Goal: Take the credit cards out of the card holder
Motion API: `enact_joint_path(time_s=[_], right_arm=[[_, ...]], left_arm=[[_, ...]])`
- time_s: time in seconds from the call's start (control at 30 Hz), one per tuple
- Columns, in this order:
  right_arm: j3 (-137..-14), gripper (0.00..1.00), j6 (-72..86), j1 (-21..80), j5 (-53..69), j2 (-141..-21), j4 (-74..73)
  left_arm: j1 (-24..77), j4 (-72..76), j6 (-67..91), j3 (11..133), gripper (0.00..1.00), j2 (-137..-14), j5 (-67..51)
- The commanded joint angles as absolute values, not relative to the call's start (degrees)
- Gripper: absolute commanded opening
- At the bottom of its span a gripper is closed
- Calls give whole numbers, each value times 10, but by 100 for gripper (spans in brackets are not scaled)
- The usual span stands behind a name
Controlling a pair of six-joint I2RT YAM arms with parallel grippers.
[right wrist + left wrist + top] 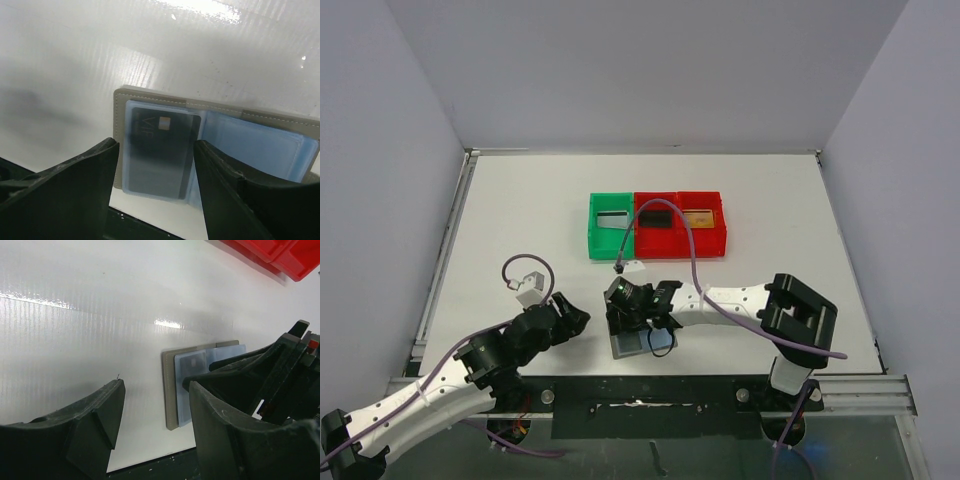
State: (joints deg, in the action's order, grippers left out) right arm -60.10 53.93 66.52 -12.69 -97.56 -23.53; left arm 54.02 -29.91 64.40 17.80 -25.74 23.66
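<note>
White worktop (520, 220): open card holder (630, 346) lies flat by the near edge; one green bin (610, 251) and two red bins (680, 251) adjoin mid-surface.

We're in a lab robot cell: white counter (520, 230) boxed in by plain panels (650, 70), robot arms (730, 297) bolted to a metal rail (860, 385), loose purple cables (695, 262).

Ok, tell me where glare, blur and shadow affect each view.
Top external: even light, sharp, only faint shadows on the table. Left wrist: bright glare streaks on the table; the left tool in the foreground is out of focus. Right wrist: glare along the table's far part, and the black card looks hazy behind the card holder's translucent pocket.
</note>
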Motion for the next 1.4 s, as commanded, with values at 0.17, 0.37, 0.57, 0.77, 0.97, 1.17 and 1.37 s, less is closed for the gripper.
enact_joint_path(time_s=[0.17,0.37,0.57,0.77,0.97,1.17,1.37], right_arm=[[-606,62,525,665,-128,-1016,-235],[-609,63,531,665,-140,-1034,-251],[-627,67,525,669,-169,-1052,-289],[-629,57,519,670,-176,-1063,-293],[-628,48,514,670,-172,-1062,-285],[-559,42,515,640,-87,-1014,-165],[-474,42,542,609,-14,-968,-38]], left_arm=[[542,-265,641,201,53,-263,229],[542,-240,637,193,53,-280,213],[542,-236,636,194,53,-290,214],[542,-243,639,190,53,-278,222],[542,-239,642,183,53,-280,218],[542,-185,624,171,53,-295,184],[542,-96,613,144,53,-319,132]])
